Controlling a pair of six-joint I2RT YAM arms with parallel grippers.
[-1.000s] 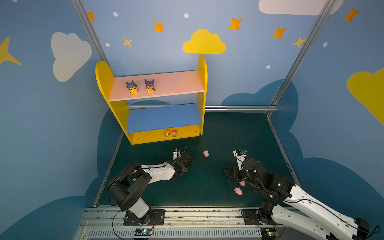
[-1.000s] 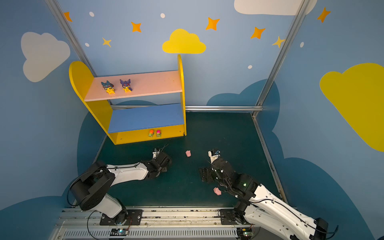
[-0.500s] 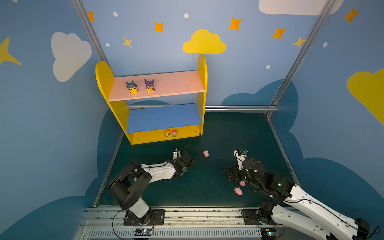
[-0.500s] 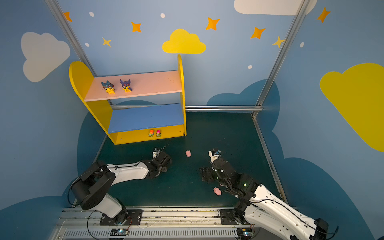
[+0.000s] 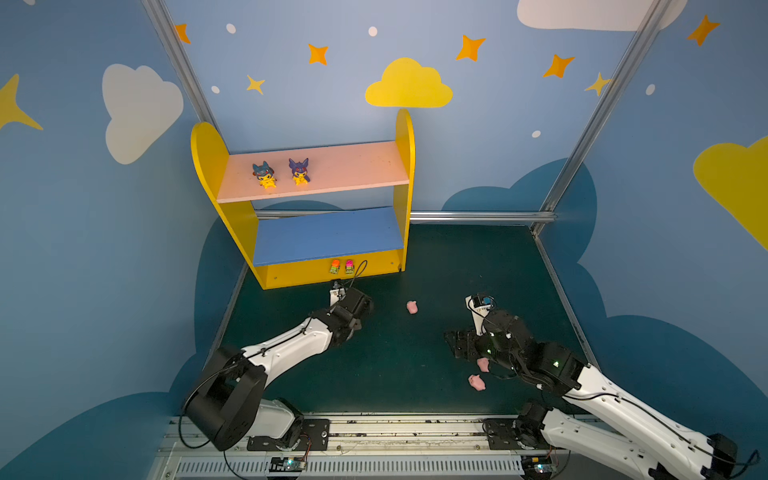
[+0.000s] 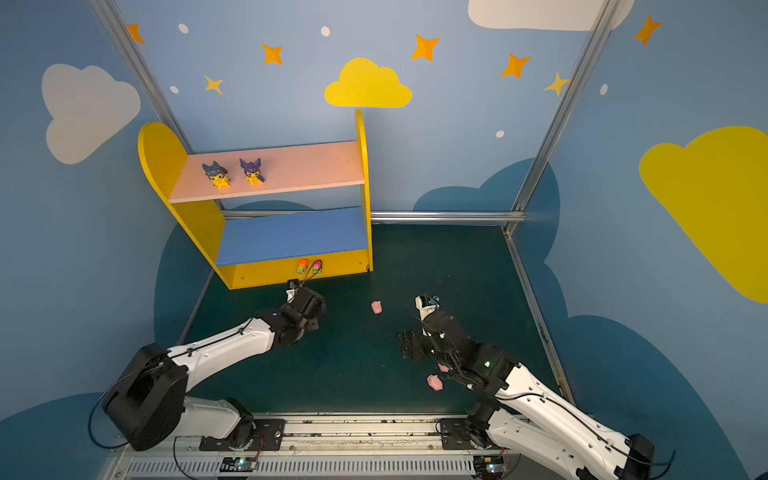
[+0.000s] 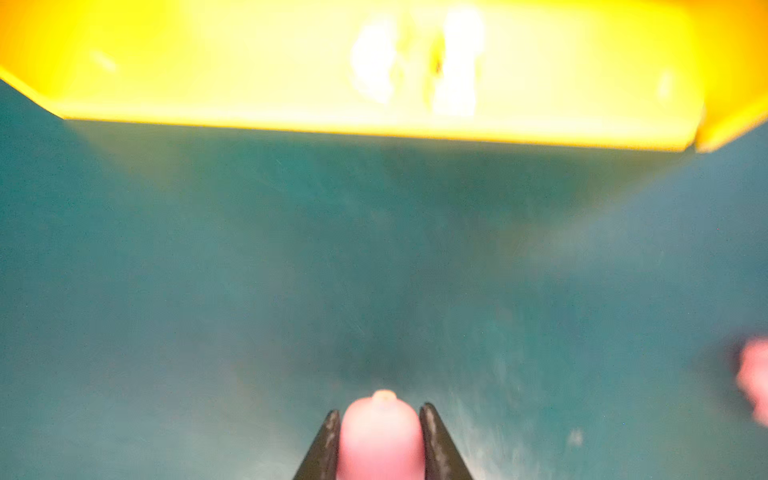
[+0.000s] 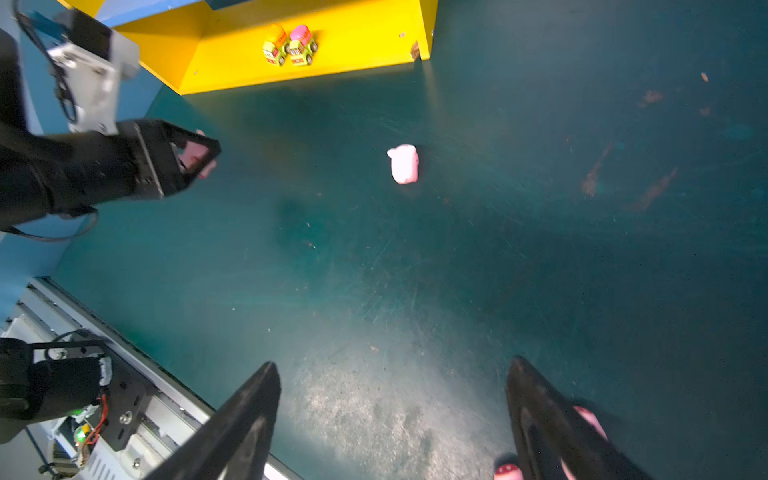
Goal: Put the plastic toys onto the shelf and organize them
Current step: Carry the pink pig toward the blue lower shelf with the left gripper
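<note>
My left arm (image 5: 291, 345) lies low, reaching from the lower left toward the frame's centre. The left gripper (image 7: 380, 409) is pinching a pink pig (image 7: 380, 440) near the shelf (image 5: 210, 158). At lower right my right gripper (image 8: 392, 365) hangs spread wide with nothing in it, a loose pig (image 5: 476, 382) beside it.

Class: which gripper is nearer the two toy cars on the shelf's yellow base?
Left. The left gripper, shut on a pink pig, is just in front of the cars. The open right gripper hangs farther out over the mat, to the right.
</note>
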